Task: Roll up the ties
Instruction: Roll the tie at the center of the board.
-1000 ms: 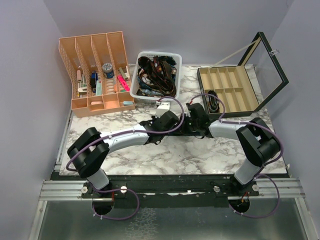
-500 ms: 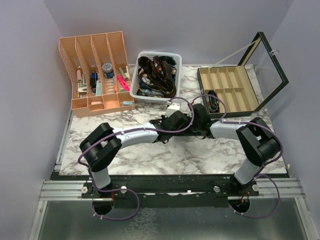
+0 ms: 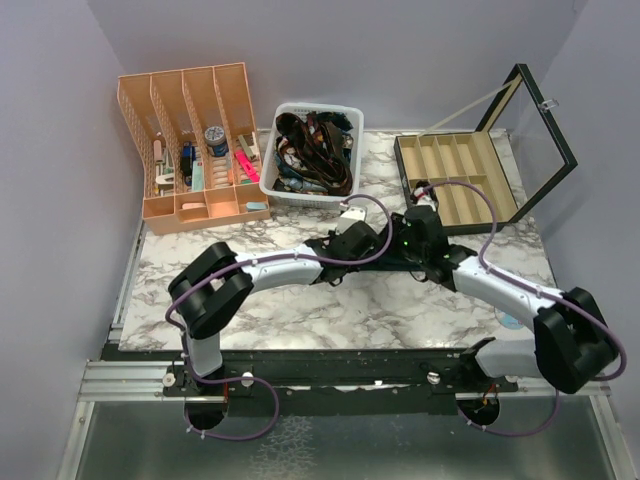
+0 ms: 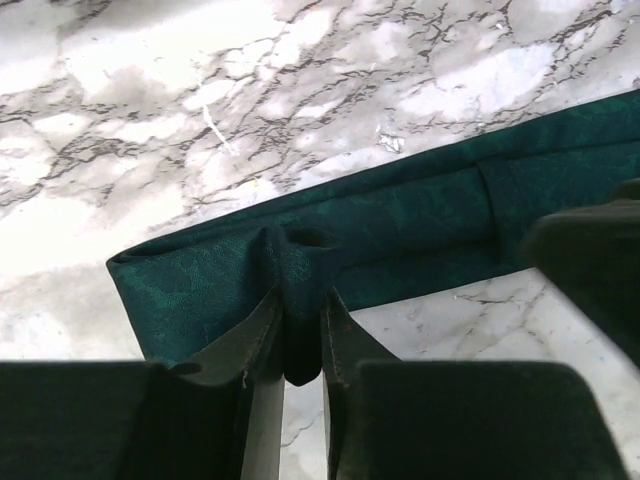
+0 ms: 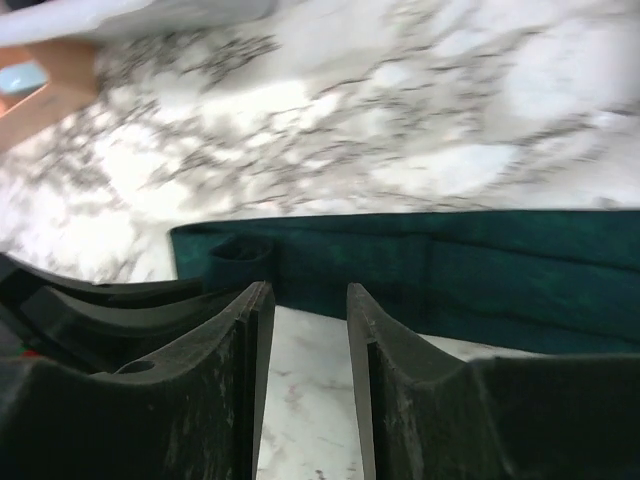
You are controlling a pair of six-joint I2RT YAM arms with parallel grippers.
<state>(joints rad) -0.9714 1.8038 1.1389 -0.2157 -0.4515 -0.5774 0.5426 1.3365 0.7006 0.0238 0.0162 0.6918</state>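
Firstly, left gripper: jaws pinched tight on a raised fold of the dark teal tie, near its end. Right gripper: narrow gap, holding nothing, tips just short of the tie's edge, at 3 o'clock from the left. Tie lies flat, mid marble table. White basket at 12 o'clock; peach organizer at 10; open compartment box at 2.

**Colour rundown from our bench**

We've got a deep teal-green tie, faintly mottled, on a white surface with grey marble veins. Left gripper and right gripper: black. Peach organiser, white basket, black case lined tan, purple cables.
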